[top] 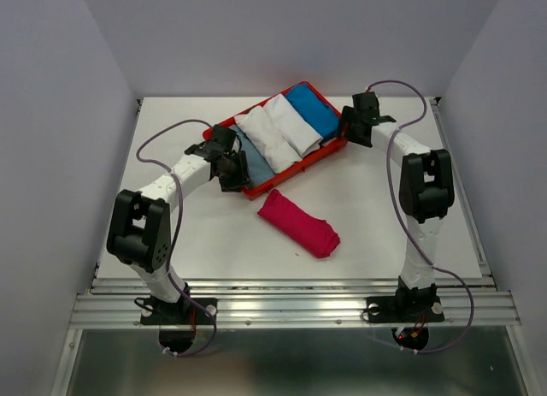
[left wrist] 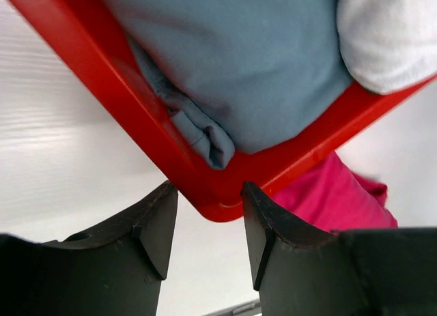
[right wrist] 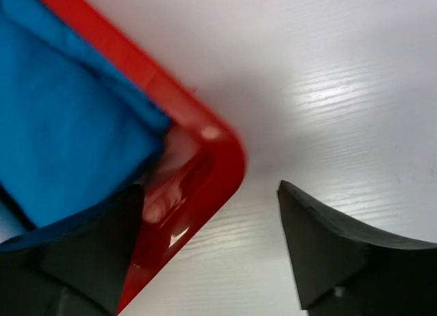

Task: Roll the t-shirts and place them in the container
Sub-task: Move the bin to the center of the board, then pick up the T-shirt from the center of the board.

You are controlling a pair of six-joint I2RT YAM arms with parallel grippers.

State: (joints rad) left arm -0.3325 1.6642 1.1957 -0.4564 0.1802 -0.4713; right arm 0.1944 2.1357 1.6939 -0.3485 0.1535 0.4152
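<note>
Top view – tray: a red rectangular plastic tray (top: 308, 165) sits askew at the far middle of the white table (top: 222, 233).
Top view – packed shirts: four folded cloth bundles lie side by side in it. From left to right they are a pale grey-blue t-shirt (top: 256, 161), two white t-shirts (top: 267, 138) (top: 292, 125) and a bright blue t-shirt (top: 312, 109).
Top view – loose shirt: a bright magenta-pink cloth t-shirt (top: 299, 223) lies rolled on the table, just near of the tray.
Top view – arms: the left gripper (top: 231, 169) is at the tray's near-left corner. The right gripper (top: 355, 127) is at its right corner.
Left wrist view – left gripper (left wrist: 209, 188): jaws apart, with the tray's rounded corner (left wrist: 116, 84) between the tips.
Left wrist view – cloth: the grey-blue t-shirt (left wrist: 252, 63) fills that corner, with a white t-shirt (left wrist: 389, 36) beside it. The magenta-pink t-shirt (left wrist: 328, 200) shows beyond the rim.
Right wrist view – right gripper (right wrist: 210, 190): jaws wide apart and holding nothing. One finger is over the tray (right wrist: 218, 152), the other over bare table (right wrist: 328, 77).
Right wrist view – cloth: the blue t-shirt (right wrist: 61, 125) lies against the tray wall.
</note>
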